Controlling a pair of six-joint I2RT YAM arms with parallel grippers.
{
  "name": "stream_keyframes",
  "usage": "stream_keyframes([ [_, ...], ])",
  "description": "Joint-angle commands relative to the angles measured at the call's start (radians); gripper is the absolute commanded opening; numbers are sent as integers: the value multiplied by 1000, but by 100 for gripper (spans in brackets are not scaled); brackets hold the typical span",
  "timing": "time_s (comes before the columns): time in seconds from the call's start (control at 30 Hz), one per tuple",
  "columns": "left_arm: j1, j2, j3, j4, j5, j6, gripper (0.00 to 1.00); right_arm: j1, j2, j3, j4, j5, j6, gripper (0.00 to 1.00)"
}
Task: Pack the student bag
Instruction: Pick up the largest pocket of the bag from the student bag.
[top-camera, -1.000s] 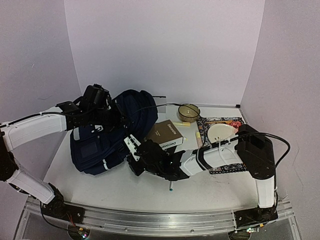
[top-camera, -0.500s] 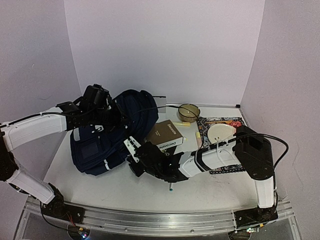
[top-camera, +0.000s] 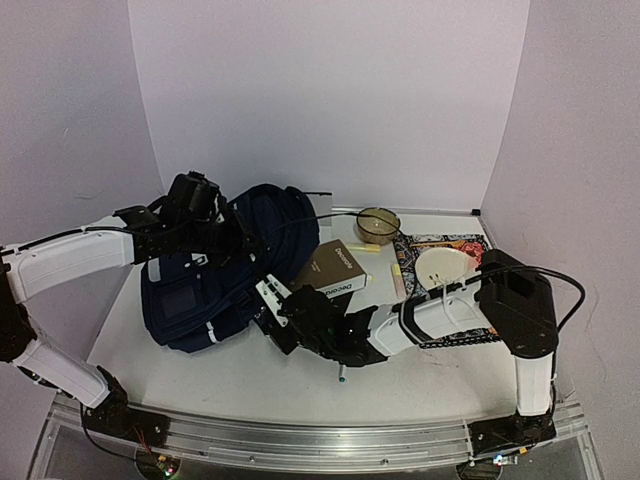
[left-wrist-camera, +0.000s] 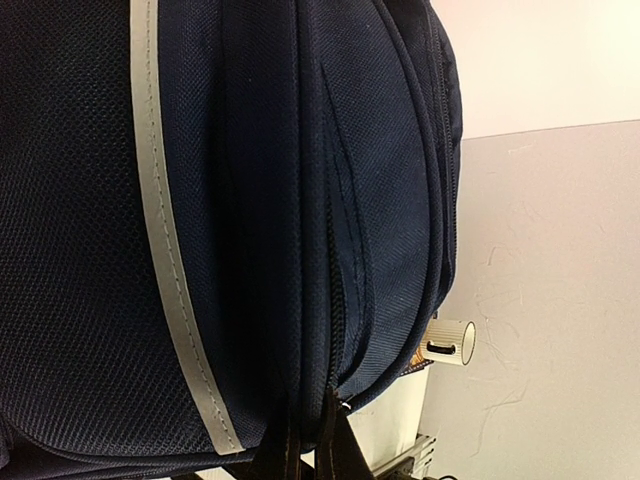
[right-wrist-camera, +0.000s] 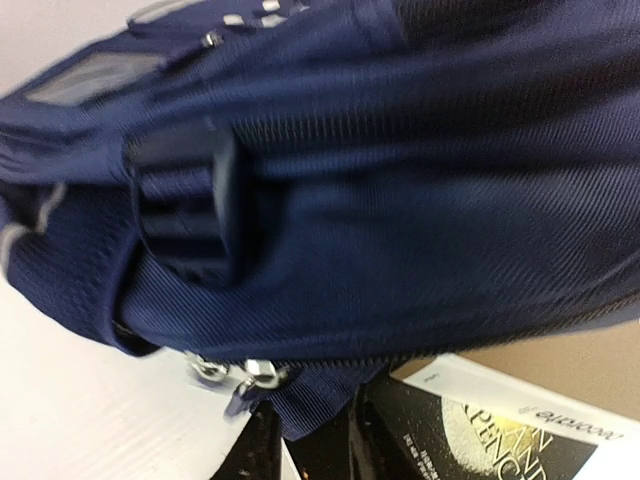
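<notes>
The student bag (top-camera: 200, 290), dark navy with grey stripes, lies on its side at the left of the table. My left gripper (top-camera: 228, 238) rests on its upper side. In the left wrist view that gripper (left-wrist-camera: 318, 445) is shut on a fold of the bag (left-wrist-camera: 250, 200) beside a closed zip. My right gripper (top-camera: 275, 310) is at the bag's lower right edge. In the right wrist view its fingers (right-wrist-camera: 258, 445) stand a little apart, with a corner of bag fabric (right-wrist-camera: 320, 400) between them, next to silver zip pulls (right-wrist-camera: 235, 375).
A brown book (top-camera: 335, 268) lies tight against the bag's right side, also seen under the bag in the right wrist view (right-wrist-camera: 500, 430). Farther right are a glass bowl (top-camera: 377, 225) and a white plate (top-camera: 443, 265) on a patterned mat. A pen (top-camera: 343, 375) lies near the front.
The right gripper has crept slightly right along the bag's lower edge, and its jaws narrowed and then widened again. The left gripper keeps its hold in the same place.
</notes>
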Motion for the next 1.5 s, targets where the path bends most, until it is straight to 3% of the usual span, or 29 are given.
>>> stream_keyframes([
  [0.0, -2, -48, 31, 135, 4, 15, 0, 1, -56, 25, 47, -54, -13, 27],
  [0.4, -2, -38, 48, 135, 15, 15, 0, 1, -25, 52, 59, -64, -6, 33],
  [0.8, -2, -36, 55, 135, 26, 18, 0, 1, 22, 46, 60, -3, -38, 26],
  [1.47, -2, -45, 58, 134, 16, 20, 0, 0, 38, 13, 63, 13, -30, 26],
])
